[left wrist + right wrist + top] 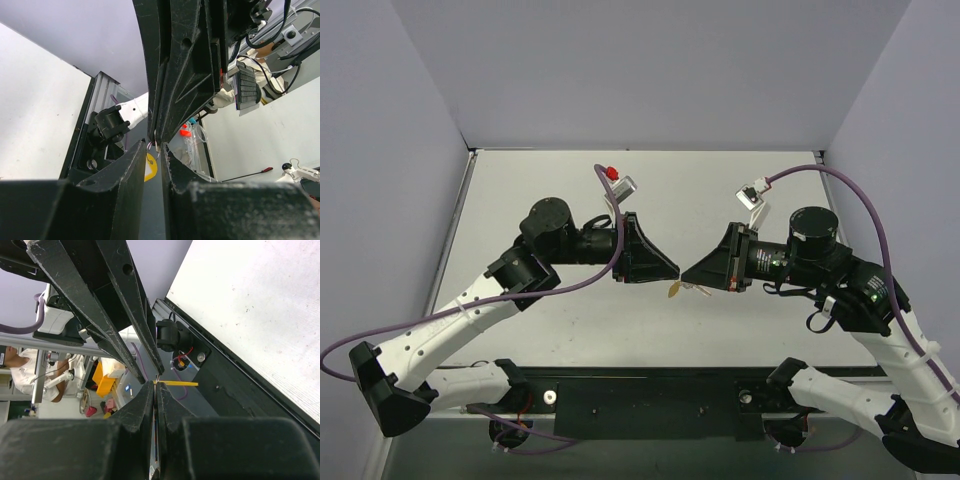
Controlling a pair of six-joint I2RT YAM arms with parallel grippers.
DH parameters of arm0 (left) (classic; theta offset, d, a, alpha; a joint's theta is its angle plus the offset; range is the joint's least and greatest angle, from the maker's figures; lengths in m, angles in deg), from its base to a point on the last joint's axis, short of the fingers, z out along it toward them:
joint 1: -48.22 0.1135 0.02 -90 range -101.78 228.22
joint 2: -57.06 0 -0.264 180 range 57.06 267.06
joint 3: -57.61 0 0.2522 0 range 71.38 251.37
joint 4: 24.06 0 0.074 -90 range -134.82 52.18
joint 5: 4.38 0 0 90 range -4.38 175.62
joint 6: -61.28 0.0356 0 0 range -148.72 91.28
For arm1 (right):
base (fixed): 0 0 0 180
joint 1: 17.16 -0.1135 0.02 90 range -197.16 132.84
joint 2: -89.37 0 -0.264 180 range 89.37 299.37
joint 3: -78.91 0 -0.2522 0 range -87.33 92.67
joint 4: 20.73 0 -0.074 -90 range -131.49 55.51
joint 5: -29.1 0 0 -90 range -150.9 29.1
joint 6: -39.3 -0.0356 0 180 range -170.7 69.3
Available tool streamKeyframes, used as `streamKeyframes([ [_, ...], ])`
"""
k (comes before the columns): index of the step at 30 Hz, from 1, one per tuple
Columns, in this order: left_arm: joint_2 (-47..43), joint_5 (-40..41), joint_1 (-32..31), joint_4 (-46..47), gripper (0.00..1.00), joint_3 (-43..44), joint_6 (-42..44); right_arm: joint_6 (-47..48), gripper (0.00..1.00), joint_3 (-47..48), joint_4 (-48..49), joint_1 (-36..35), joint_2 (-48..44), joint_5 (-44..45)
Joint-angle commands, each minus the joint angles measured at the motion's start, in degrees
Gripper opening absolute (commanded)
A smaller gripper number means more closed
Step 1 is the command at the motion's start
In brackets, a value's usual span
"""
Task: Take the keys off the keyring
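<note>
Pale speck, perhaps the key point(696, 288), too small to resolve overhead; keyring point(149, 169) partly hidden behind left gripper point(153, 144).

Bright, even overhead light; soft shadows; wrist-view foregrounds blurred (too near lens).

Left end effector point(674, 272) and right end effector point(687, 274) meet tip to tip mid-frame in the top view, blocking any pass between; bare counter point(700, 190) above and below them, walls point(400, 120) bound left, right, top.
</note>
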Motion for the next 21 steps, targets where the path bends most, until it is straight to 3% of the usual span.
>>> streamKeyframes([
  [1, 0.00, -1.81, -0.71, 3.69, 0.27, 0.23, -0.24, -0.35, 0.00, -0.28, 3.06, 0.23, -0.59, -0.91],
  [11, -0.70, -2.60, -0.97, 5.01, 0.23, -0.65, -1.03, -1.31, 0.00, -0.99, 5.34, 0.24, -1.03, -0.91],
  [14, -0.70, -2.78, -1.06, 5.63, 0.18, -0.82, -1.73, -1.40, 0.00, -0.99, 5.25, 0.32, -1.03, -0.74],
  [17, -0.79, -2.25, -1.24, 6.68, 0.00, -0.74, -2.35, -1.49, 0.00, -1.25, 5.69, 0.24, -1.12, -0.65],
  [21, -0.70, -0.06, -1.33, 6.86, 0.00, -0.21, -3.31, -1.93, 0.00, -1.43, 6.05, 0.32, -1.12, -0.65],
])
